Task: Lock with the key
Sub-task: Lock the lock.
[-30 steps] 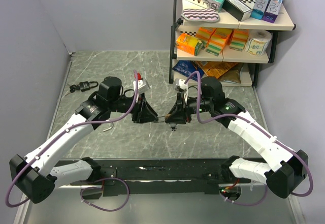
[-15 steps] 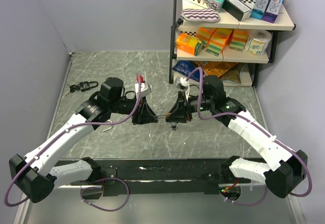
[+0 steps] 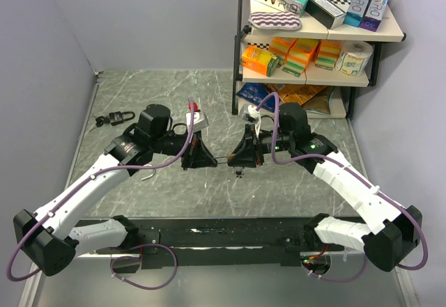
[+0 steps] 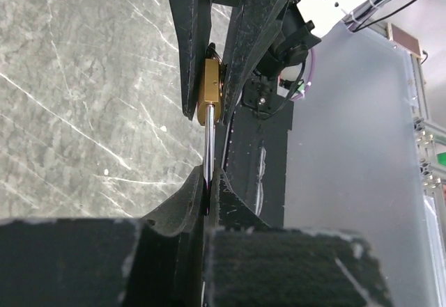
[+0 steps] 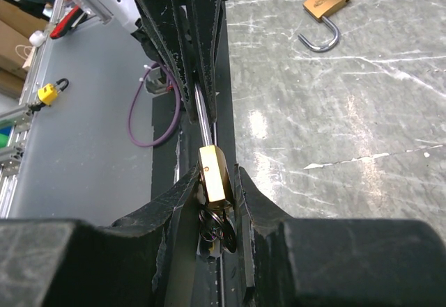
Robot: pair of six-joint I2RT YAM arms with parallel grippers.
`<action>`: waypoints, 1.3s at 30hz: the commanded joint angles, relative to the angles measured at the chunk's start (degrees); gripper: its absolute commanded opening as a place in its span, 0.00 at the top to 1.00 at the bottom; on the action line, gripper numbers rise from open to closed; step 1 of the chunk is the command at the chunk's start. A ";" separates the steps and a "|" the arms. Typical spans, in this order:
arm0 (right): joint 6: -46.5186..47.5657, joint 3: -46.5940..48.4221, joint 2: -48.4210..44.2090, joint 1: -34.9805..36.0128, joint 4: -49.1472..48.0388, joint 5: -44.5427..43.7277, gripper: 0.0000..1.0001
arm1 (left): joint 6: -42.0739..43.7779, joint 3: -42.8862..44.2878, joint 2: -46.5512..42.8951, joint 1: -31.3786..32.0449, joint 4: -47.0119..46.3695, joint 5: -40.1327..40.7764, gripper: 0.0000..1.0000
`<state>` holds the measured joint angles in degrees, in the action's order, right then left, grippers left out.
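A brass padlock [image 5: 212, 173] hangs above the table between my two grippers. My right gripper [image 5: 216, 176] is shut on its brass body, with the key ring [image 5: 221, 225] bunched behind the body between the fingers. My left gripper [image 4: 208, 176] is shut on the padlock's silver shackle [image 4: 208, 143], and the brass body [image 4: 209, 91] shows beyond it, between the right fingers. In the top view the left gripper [image 3: 209, 160] and the right gripper [image 3: 231, 161] face each other tip to tip. A key [image 3: 239, 175] dangles below the right gripper.
A second brass padlock [image 5: 326, 2] with an open shackle lies on the table, under the left arm in the top view [image 3: 146, 175]. A black padlock with keys [image 3: 118, 117] lies at the far left. A stocked shelf [image 3: 313, 42] stands at the back right.
Both grippers have stayed where they were. They still hold the padlock between them.
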<state>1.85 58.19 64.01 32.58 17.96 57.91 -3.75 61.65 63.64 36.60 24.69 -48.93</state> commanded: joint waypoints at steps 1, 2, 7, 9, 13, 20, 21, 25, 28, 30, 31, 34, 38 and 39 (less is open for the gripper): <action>0.26 1.92 -0.46 0.73 -4.77 4.40 1.00 | -3.62 0.76 0.52 0.66 -4.64 0.32 0.99; 0.18 1.92 -0.46 0.99 -5.03 4.58 1.00 | -3.98 0.75 0.61 1.01 -5.34 1.02 0.99; -0.18 2.10 0.15 1.79 -5.39 5.37 1.00 | -6.18 0.32 0.88 1.98 -8.77 1.47 0.99; -0.35 2.19 0.41 2.14 -5.47 5.98 1.00 | -6.79 0.14 0.96 2.33 -9.39 2.43 0.99; -1.67 2.01 0.86 2.49 -6.44 9.23 1.00 | -6.10 -0.47 0.53 2.69 -10.89 5.06 0.99; -6.33 1.04 1.38 2.75 -9.78 13.02 1.00 | -5.13 -1.71 0.26 3.57 -12.65 6.82 0.99; -6.59 0.96 1.38 2.67 -9.78 13.63 1.00 | -4.43 -1.71 0.26 3.74 -12.56 7.09 0.99; -7.29 0.78 1.65 2.75 -10.31 14.34 1.00 | -4.07 -1.88 0.08 3.83 -12.91 7.00 0.99; -7.73 0.61 1.65 2.75 -11.09 13.99 1.00 | -5.74 -2.15 0.35 4.09 -14.31 5.78 0.99; -8.26 0.34 1.73 2.76 -11.89 13.63 1.00 | -8.27 -2.06 0.52 4.36 -15.10 4.20 0.99; -8.44 0.34 1.73 2.75 -12.24 13.37 1.00 | -9.16 -2.06 0.87 4.53 -16.06 3.67 0.99; -8.09 0.60 2.08 2.84 -12.33 12.84 1.00 | -11.89 -2.06 1.23 5.15 -17.82 3.14 0.99; -6.60 1.48 2.44 3.02 -11.37 12.93 1.00 | -11.81 -1.80 1.75 5.24 -16.18 4.27 0.99; -5.90 1.83 2.35 3.10 -9.54 13.19 1.00 | -10.59 -1.36 1.93 5.24 -14.77 5.41 0.99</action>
<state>-4.82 57.65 65.98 32.58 15.68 64.18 -13.50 59.35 62.76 39.53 20.40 -46.46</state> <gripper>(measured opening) 0.291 0.041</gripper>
